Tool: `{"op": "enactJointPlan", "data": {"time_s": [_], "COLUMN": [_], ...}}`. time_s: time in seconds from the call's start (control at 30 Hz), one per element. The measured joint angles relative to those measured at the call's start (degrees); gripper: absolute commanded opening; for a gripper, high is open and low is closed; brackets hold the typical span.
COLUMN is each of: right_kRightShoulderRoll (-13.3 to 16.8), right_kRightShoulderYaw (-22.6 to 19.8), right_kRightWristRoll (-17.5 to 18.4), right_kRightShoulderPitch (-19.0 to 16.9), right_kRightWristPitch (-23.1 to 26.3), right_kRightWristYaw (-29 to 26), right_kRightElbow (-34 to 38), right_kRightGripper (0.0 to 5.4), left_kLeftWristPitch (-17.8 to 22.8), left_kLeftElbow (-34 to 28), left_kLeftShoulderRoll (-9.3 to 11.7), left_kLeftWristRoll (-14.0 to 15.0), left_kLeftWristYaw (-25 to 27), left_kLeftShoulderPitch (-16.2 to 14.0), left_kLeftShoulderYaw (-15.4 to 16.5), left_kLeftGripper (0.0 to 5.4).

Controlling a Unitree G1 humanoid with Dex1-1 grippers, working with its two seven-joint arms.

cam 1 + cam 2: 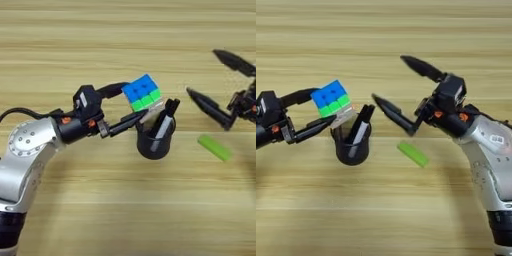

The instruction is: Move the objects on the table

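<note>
L gripper (131, 106) pinches the puzzle cube (143, 92) between its 2 fingers, just above the mesh pen cup (154, 142) (marker (165, 120) stands inside). R gripper (391, 82) hangs wide apart, near the lime-green block (413, 154).

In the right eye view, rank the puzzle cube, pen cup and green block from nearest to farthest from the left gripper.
1. Puzzle cube, held between the left gripper's fingers.
2. Pen cup, just right of it, holding the marker.
3. Green block, farther right, below the open right gripper.
</note>
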State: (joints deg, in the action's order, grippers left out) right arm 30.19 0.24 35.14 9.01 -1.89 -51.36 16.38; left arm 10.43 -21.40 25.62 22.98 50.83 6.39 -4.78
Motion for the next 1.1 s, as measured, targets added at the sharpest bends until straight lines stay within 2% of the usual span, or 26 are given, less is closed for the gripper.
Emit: {"op": "enactJointPlan", "data": {"time_s": [0.2, 0.5, 0.7, 1.07, 1.1], "right_kRightShoulderRoll": [3.31, 5.58, 5.77, 5.77, 5.78], "right_kRightShoulderYaw": [2.21, 5.13, 6.89, 9.79, 10.09], "right_kRightWristRoll": [0.04, -1.33, -2.87, -6.16, -6.52], "right_kRightShoulderPitch": [0.57, 2.77, 4.05, 5.4, 5.4], "right_kRightWristPitch": [5.38, 10.31, 11.41, 12.29, 12.38], "right_kRightWristYaw": [-7.01, -12.87, -14.88, -17.42, -17.82], "right_kRightElbow": [1.05, 1.85, 1.44, 0.23, 0.03], "right_kRightGripper": [5.4, 5.4, 5.4, 5.4, 5.22], "left_kLeftWristPitch": [-0.04, 0.07, -0.15, -1.42, -1.61], "left_kLeftElbow": [-1.47, -2.84, -3.02, -3.32, -3.32], "left_kLeftShoulderRoll": [0.51, 2.53, 3.12, 4.33, 4.38], "left_kLeftWristRoll": [0.35, 0.45, 0.22, -0.17, -0.18], "left_kLeftWristYaw": [1.84, 4.96, 6.84, 7.5, 7.5], "left_kLeftShoulderPitch": [-0.13, -0.12, -0.1, -0.09, -0.09], "left_kLeftShoulderYaw": [-0.47, -2.91, -4.77, -6.3, -6.41], "left_kLeftGripper": [3.26, 3.26, 3.26, 3.26, 3.26]}}
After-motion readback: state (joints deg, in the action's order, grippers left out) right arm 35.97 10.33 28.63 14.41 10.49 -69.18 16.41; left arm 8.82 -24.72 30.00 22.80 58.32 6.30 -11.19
